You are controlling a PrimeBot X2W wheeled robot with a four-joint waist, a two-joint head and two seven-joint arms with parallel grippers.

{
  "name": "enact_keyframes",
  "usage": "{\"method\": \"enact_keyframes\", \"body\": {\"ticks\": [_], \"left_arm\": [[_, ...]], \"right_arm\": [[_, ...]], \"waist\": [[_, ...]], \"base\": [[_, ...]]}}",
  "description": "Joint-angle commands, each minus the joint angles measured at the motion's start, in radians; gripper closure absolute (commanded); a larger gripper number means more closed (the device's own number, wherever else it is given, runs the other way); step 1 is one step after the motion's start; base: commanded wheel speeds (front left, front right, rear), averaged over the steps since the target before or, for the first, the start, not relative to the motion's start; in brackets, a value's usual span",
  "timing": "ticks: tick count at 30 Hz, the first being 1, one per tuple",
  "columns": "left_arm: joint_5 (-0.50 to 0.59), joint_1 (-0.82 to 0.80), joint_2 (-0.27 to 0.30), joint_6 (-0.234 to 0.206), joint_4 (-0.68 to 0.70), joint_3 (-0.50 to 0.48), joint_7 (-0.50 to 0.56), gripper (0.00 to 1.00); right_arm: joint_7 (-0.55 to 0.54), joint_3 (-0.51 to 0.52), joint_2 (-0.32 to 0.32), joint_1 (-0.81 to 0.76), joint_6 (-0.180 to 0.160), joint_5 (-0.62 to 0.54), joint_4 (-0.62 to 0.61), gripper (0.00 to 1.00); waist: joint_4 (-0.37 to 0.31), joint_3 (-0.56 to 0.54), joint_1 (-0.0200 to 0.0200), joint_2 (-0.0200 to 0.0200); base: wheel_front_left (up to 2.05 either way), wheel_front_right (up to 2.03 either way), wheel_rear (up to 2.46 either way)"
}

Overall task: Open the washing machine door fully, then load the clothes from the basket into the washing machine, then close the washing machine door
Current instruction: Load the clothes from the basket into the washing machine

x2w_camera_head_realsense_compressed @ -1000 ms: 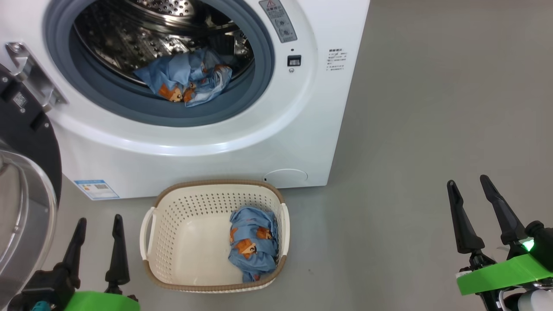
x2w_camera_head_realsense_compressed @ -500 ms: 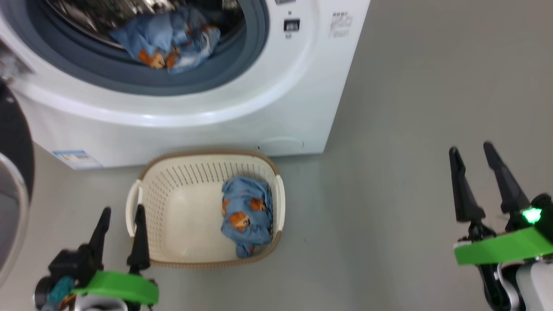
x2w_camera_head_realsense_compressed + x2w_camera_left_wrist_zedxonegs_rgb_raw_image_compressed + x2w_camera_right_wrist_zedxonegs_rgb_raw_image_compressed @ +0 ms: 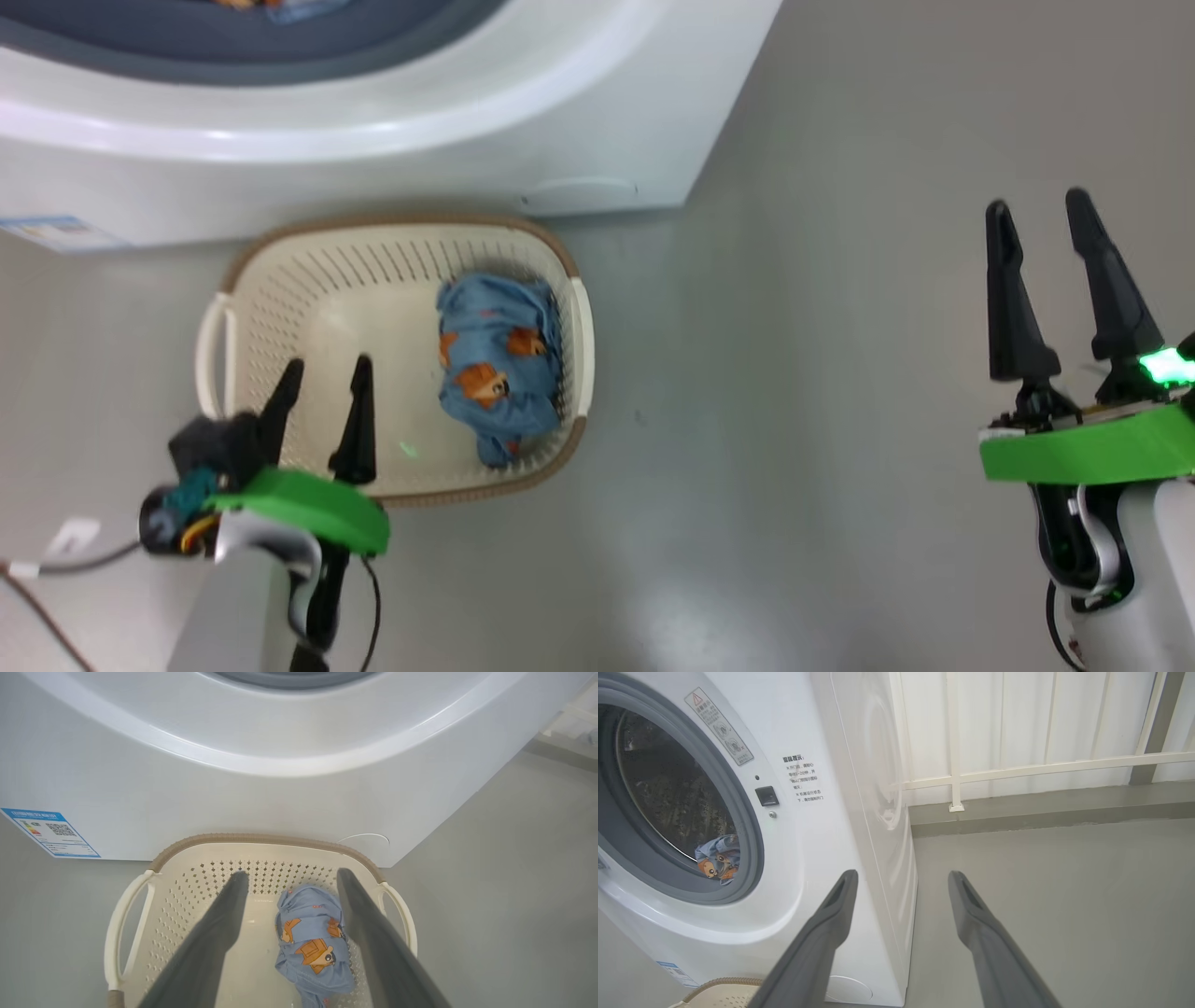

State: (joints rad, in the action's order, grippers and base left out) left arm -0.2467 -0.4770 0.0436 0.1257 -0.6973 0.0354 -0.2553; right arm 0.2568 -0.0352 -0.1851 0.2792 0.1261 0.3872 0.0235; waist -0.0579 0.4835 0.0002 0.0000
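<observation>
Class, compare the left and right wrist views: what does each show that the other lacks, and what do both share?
Left wrist: a blue printed bundle in the basket, between the fingers of the open left gripper. Right wrist: a second bundle inside the drum, a white railing, the open right gripper. Shared: the washing machine, basket rim, round cover.

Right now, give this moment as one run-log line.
left gripper: open, pointing into basket | right gripper: open, empty | clothes: one bundle in basket, one in washing machine

Washing machine [image 3: 579, 112] mostly beyond top edge
</observation>
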Motion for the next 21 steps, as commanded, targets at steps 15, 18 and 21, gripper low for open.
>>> {"method": "enact_keyframes", "body": {"ticks": [15,18,21], "left_arm": [[-0.140,-0.330,0.117,0.005,-0.341,0.196,-0.004,0.00],[-0.180,-0.377,0.135,0.005,-0.390,0.257,0.026,0.00],[-0.219,-0.418,0.159,0.005,-0.420,0.313,0.064,0.00]], "right_arm": [[0.005,-0.049,0.033,0.129,0.005,0.005,-0.053,0.00],[0.005,-0.059,0.044,0.145,0.005,0.006,-0.056,0.00],[0.005,-0.068,0.055,0.160,0.005,0.009,-0.059,0.00]], "waist": [[-0.094,0.292,-0.0002,0.0000],[-0.110,0.328,-0.0002,0.0000],[-0.128,0.361,-0.0002,0.0000]], "base": [[0.00,0.00,0.00],[0.00,0.00,0.00],[0.00,0.00,0.00]]}}
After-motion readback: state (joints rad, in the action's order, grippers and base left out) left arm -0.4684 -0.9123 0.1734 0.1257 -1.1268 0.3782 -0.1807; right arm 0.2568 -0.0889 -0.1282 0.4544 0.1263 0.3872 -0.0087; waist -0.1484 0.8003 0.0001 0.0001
